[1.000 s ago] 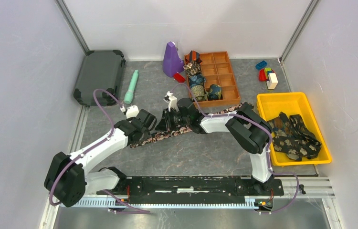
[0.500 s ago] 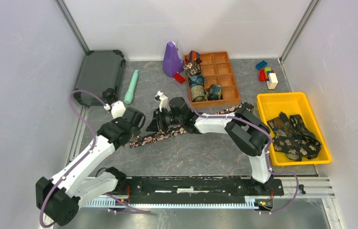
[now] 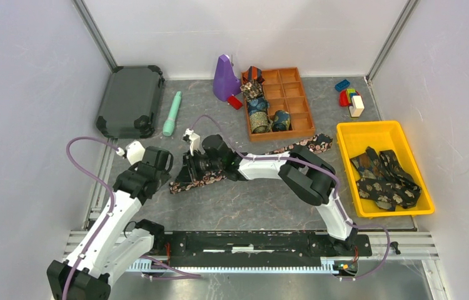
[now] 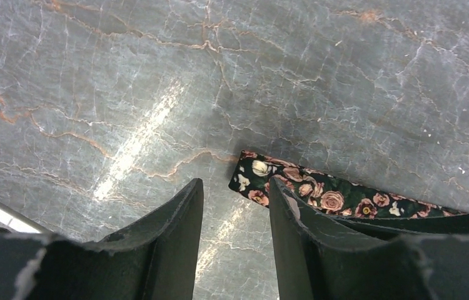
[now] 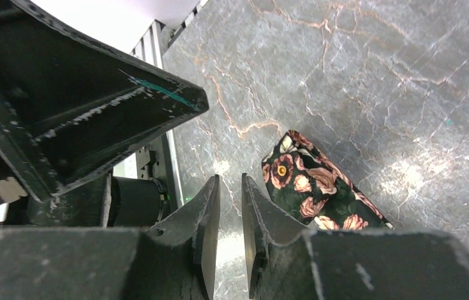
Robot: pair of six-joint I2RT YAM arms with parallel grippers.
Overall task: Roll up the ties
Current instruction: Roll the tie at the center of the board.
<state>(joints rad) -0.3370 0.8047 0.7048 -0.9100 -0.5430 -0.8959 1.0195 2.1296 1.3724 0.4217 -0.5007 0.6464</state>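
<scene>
The left gripper [image 4: 235, 187] has its two black jaws parted with a clear gap, nothing between them and only the grey marble-patterned table [image 3: 251, 200] and the end of the floral necktie showing through. The right gripper [image 5: 230, 187] has its jaws drawn to a narrow slit, also with nothing between them. A long, narrow dark floral necktie [image 3: 189, 182] with pink and tan roses lies flat on the table. Its near end sits just beside one finger of the right gripper, and whether the two touch cannot be told. From the left wrist, that same squared end lies just ahead of one left finger, apart from it. The strip runs diagonally from there, passing under the right arm toward the far right, and its other end shows near a yellow plastic bin [image 3: 344, 134]. That bin sits at the right and holds a heap of loose ties [image 3: 382, 175]. Behind the grippers is an orange wooden compartment tray [image 3: 297, 94], with rolled ties [image 3: 258, 120] standing in its left compartments. A purple cone-shaped object [image 3: 224, 78] stands just left of the tray. A mint green cylindrical tool [image 3: 171, 114] and a dark grey hard case [image 3: 131, 100] lie further left. Coloured toy blocks [image 3: 351, 100] sit at the far right corner.
</scene>
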